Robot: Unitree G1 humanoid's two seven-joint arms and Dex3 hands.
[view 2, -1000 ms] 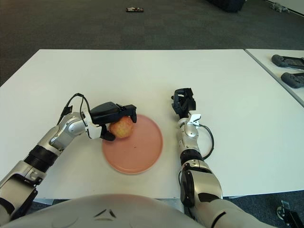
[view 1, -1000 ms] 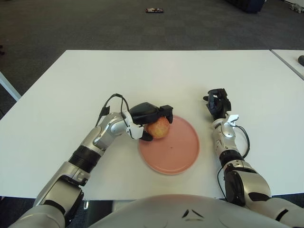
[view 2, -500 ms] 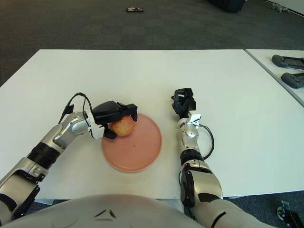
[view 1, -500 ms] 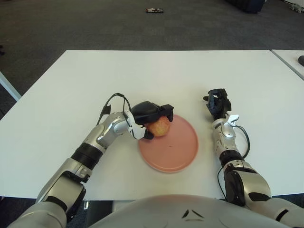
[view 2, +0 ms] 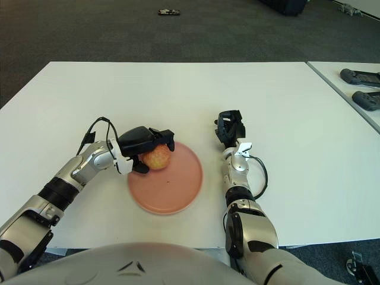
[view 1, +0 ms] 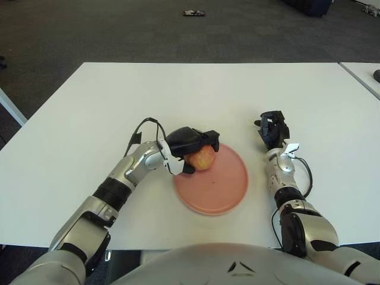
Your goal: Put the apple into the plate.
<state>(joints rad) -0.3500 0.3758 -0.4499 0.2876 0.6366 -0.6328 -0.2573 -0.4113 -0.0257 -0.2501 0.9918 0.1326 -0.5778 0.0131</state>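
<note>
Step in hand: placing. The left hand has the apple gripped and it's over the far-left part of the plate, just inside the rim. Dark fingers are wrapped over the top of the apple, thumb under it on the near side, so the hand is clamped on the fruit, not loose.

Can't tell for sure from either eye view whether the apple is already touching the plate surface or sitting just above it; it looks very low, probably at or near contact.

Next move, as I read it: settle the apple down if it isn't down yet, then spread the fingers and lift the hand clear up and back to the left without dragging the fruit. The apple is round and the plate is shallow, so it may roll toward the rim if released with sideways motion. Better to let go with the hand still. Moving it a bit more toward the plate centre first would give margin.

Right hand is idle, showing just right of the plate over the table, fingers curled in and holding nothing
</note>
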